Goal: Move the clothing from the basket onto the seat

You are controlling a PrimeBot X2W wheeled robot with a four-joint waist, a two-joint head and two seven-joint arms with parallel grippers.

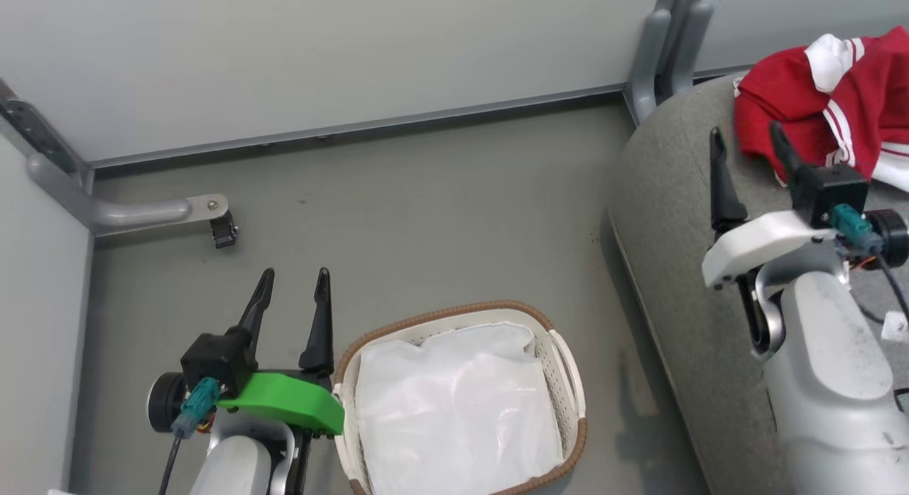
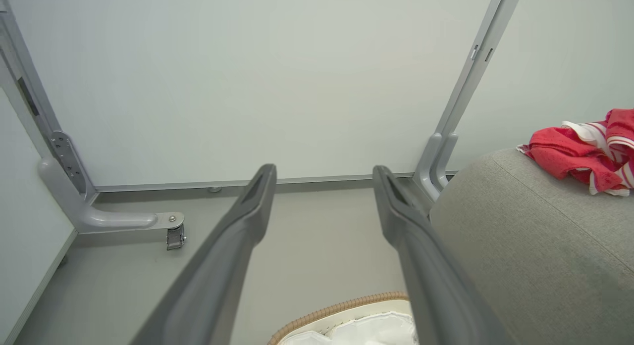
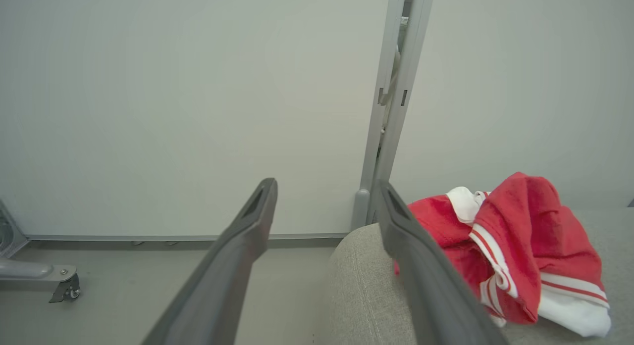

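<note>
Lying on the seat, clothing sits just beyond the right gripper, jaws spread, empty; left gripper likewise, basket beside it. Risk: finger snags fabric on retreat, dragging it off.

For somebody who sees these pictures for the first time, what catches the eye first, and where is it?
The red clothing, a crumpled heap with white stripes, lies on the grey seat at the upper right of the head view. The white basket stands on the floor at bottom centre, holding a white liner sheet. The right tool hangs open just before the heap.
</note>
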